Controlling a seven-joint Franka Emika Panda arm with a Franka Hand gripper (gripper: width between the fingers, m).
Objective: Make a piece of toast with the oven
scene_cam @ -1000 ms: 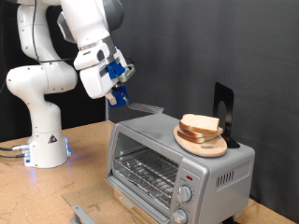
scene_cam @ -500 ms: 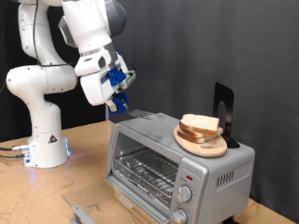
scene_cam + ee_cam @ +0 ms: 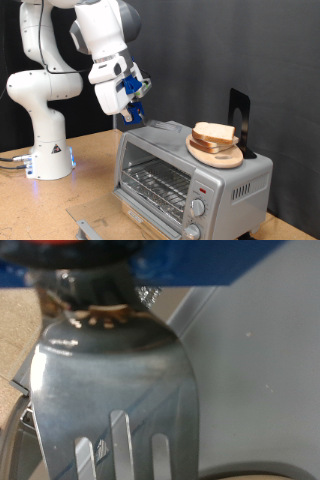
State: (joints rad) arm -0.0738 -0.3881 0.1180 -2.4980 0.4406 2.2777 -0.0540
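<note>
The silver-grey oven [image 3: 215, 178] stands at the exterior view's lower right, its wire rack [image 3: 155, 186] showing through the front. On top of it a round wooden board [image 3: 216, 153] carries stacked slices of pale toast [image 3: 213, 132]. My gripper [image 3: 130, 108] hangs over the oven's left top corner, shut on the handle of a dark metal spatula [image 3: 152, 122] whose blade reaches over the oven top towards the board, just short of it. In the wrist view the slotted spatula blade [image 3: 110, 390] fills the picture, held under the gripper [image 3: 95, 285], above the grey oven top [image 3: 260, 360].
A black upright stand [image 3: 238, 118] sits on the oven behind the board. Two round knobs [image 3: 198, 208] are on the oven's front right. The arm's white base [image 3: 48, 150] stands on the wooden table [image 3: 60, 205] at the left. A grey flat part [image 3: 92, 226] lies at the bottom edge.
My gripper has moved to the exterior view's right and a little down with the spatula, bringing the blade further over the oven top. The bread and board have not moved.
</note>
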